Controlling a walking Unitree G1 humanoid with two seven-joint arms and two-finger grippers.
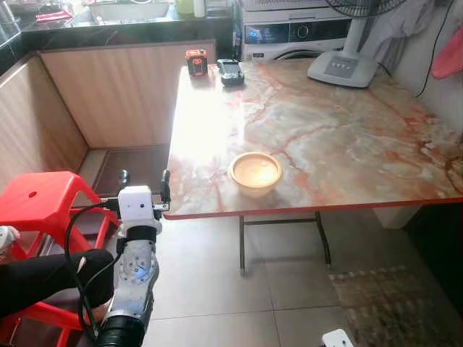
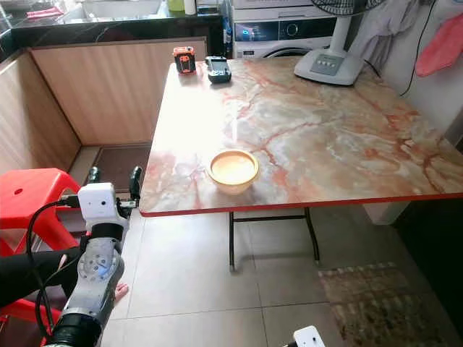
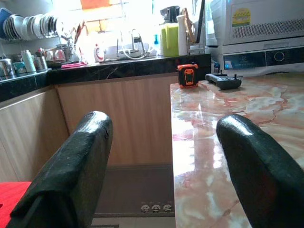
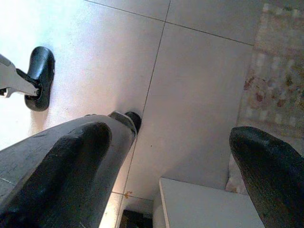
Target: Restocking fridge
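Note:
A yellow bowl [image 1: 255,172] stands near the front edge of the marble table [image 1: 340,137]. My left gripper [image 1: 145,182] is raised beside the table's front left corner, level with the tabletop edge [image 3: 190,156]. It is open with nothing between its black fingers [image 3: 71,166]. The bowl lies well to its right, apart from it. My right gripper [image 4: 166,166] hangs low over the tiled floor, open and holding nothing; part of its white wrist [image 1: 336,338] shows at the bottom of the left eye view.
An orange device [image 1: 196,62] and a black controller [image 1: 230,71] lie at the table's far left; a fan base [image 1: 341,69] stands far right. A red stool [image 1: 43,199] and a person's black-clad leg [image 1: 43,278] are at my left. A rug [image 1: 391,303] lies right.

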